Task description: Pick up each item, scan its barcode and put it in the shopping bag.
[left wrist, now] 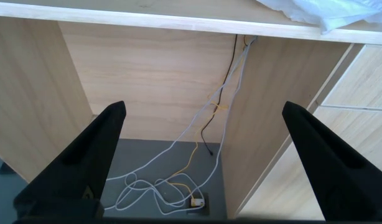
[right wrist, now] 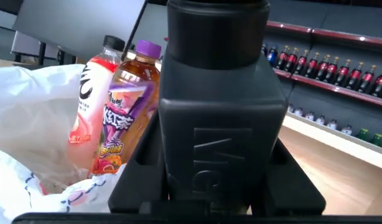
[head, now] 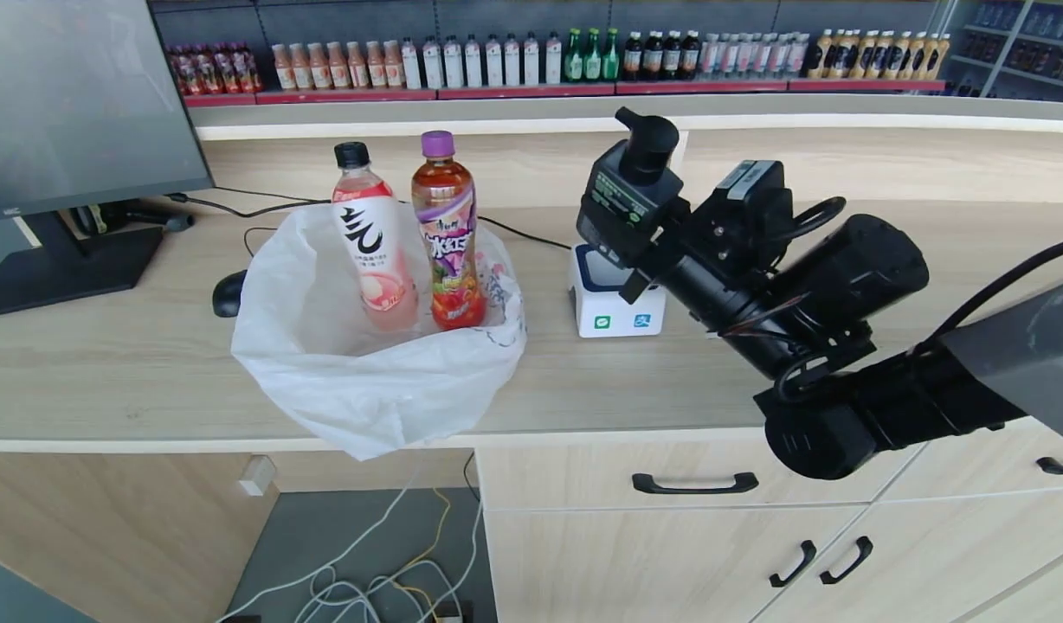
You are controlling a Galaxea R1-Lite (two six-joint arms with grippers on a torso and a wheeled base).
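Two drink bottles stand upright inside the white shopping bag (head: 350, 372) on the counter: a pink one with a black cap (head: 371, 242) and an orange-red tea bottle with a purple cap (head: 449, 234). To the right of the bag, my right gripper (head: 651, 253) is shut on a black pump bottle, held above the counter. In the right wrist view the pump bottle is close up, with the pink bottle (right wrist: 91, 99), tea bottle (right wrist: 125, 118) and bag (right wrist: 23, 124) beyond it. My left gripper (left wrist: 203, 162) hangs open below the counter edge, holding nothing.
A white payment box (head: 618, 316) sits on the counter under the pump bottle. A monitor (head: 73, 104) stands at the far left with a black mouse (head: 228, 294) beside the bag. Cables (left wrist: 178, 180) lie on the floor under the counter. Drawers (head: 696, 484) are below right.
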